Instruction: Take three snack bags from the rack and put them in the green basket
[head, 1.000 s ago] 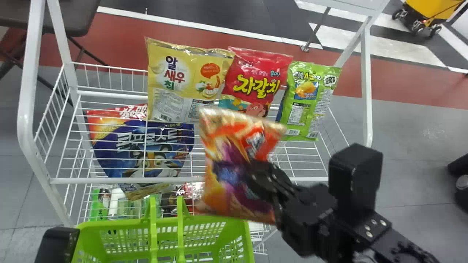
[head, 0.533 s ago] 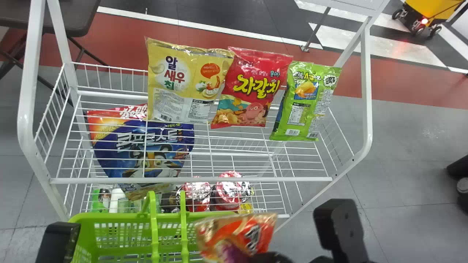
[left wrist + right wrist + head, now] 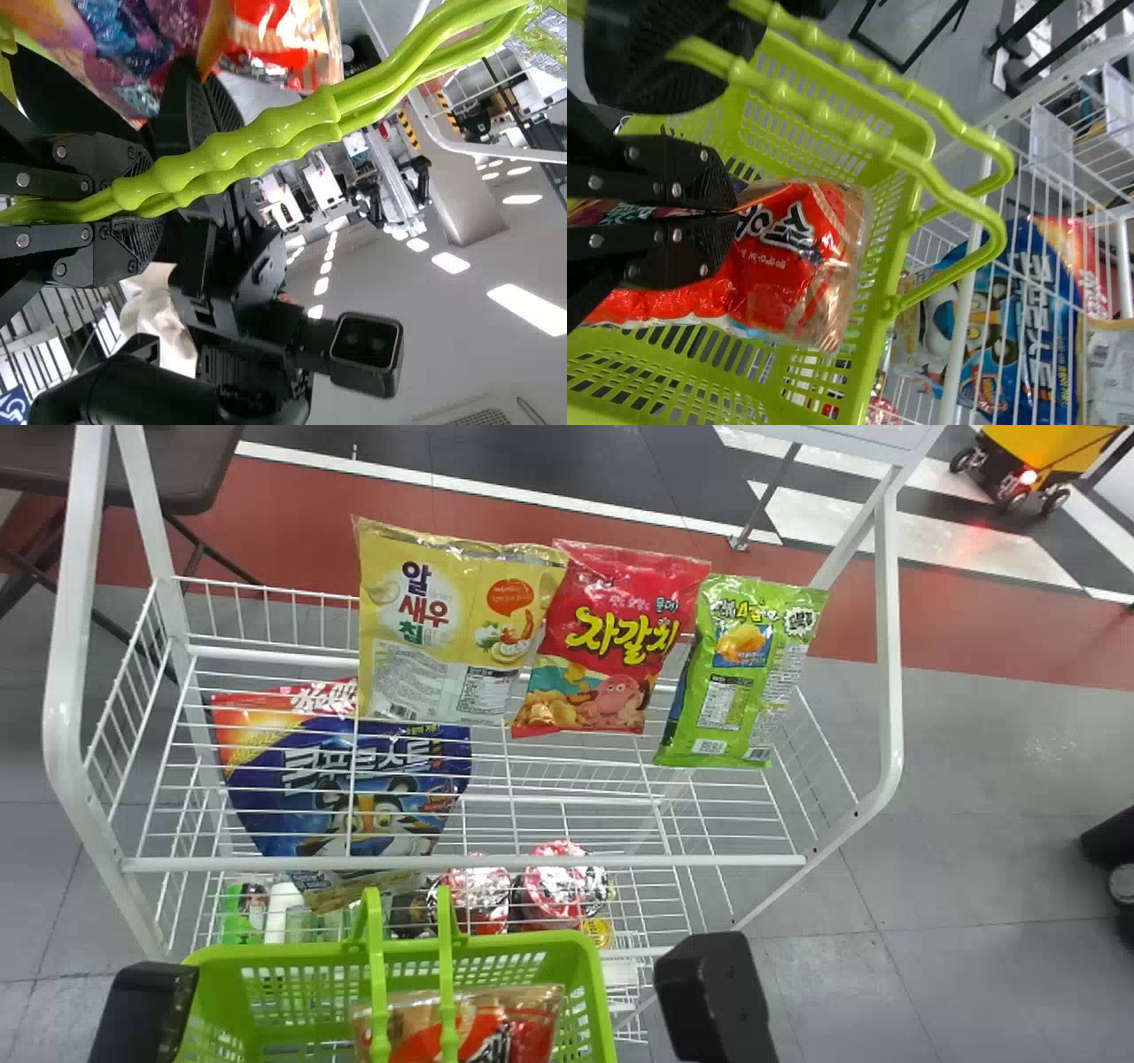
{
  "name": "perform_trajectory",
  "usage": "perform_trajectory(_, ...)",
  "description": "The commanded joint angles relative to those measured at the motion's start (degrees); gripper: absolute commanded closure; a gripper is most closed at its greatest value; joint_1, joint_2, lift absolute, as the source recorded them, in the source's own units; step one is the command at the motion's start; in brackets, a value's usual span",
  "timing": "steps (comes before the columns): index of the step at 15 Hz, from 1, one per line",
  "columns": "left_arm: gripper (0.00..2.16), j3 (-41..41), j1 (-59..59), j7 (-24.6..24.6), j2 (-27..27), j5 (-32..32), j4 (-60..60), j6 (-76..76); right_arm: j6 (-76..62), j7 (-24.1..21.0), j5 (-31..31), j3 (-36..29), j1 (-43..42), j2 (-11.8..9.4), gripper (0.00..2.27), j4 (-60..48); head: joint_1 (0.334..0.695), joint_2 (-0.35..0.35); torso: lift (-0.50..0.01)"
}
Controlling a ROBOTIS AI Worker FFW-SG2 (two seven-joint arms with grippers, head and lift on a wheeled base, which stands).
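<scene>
Far left, my left hand (image 3: 146, 205) is closed round the two raised handles (image 3: 257, 142) of the green basket (image 3: 283, 954), presumably to keep it steady and close to the rack (image 3: 443, 862). The handles cross the mouth together, so they stand in the way of anything lowered there

Above the basket's left part, a blue pack (image 3: 354, 779) leans low behind the wire; in my judgement it is not a first choice. The yellow bag (image 3: 443, 620) stands upright on the upper tier, its edge against the red one

At the basket, the orange-red bag (image 3: 784, 252) is within the mouth, pinched narrow in my right hand (image 3: 733, 212), one end projecting past the tips. I judge that the grip suits a simple release, provided the film does not snag on a handle. Red-topped tubs (image 3: 558, 881) sit on a tier beyond

Further right, the red bag (image 3: 620, 629) and the green bag (image 3: 740, 673) lean side by side, fronts accessible. The front rail (image 3: 691, 860) lies between them and the basket; any bag brought out should clear it
</scene>
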Motion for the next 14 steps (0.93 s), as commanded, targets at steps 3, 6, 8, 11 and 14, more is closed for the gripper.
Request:
perform_trajectory(3,1.93,-0.95,0.04,0.0,-0.17,-0.7,-0.22,0.1,-0.56,-0.26,2.6,0.09,-3.56,0.79,0.05,5.48,0.695,-0.35,-0.015)
perform_trajectory(6,1.93,-1.13,0.04,0.09,-0.17,-0.96,-0.22,0.28,-9.35,-1.14,2.51,-2.72,-1.89,0.88,0.05,4.69,0.695,-0.35,-0.015)
perform_trajectory(8,1.93,-1.13,0.39,0.0,-0.17,-0.96,-0.31,0.1,-23.24,-3.87,2.16,-5.27,-0.84,1.41,0.05,5.13,0.695,-0.35,-0.015)
perform_trajectory(11,1.93,-1.13,0.66,0.0,-0.08,-0.96,-0.4,0.1,-45.92,-7.3,1.28,-8.87,-1.01,2.55,0.09,9.44,0.695,-0.35,-0.015)
perform_trajectory(14,1.93,-1.22,0.66,0.09,0.0,-1.14,-0.4,0.1,-65.78,-10.99,-3.47,-12.65,-3.74,2.73,0.15,17.52,0.695,-0.35,-0.015)
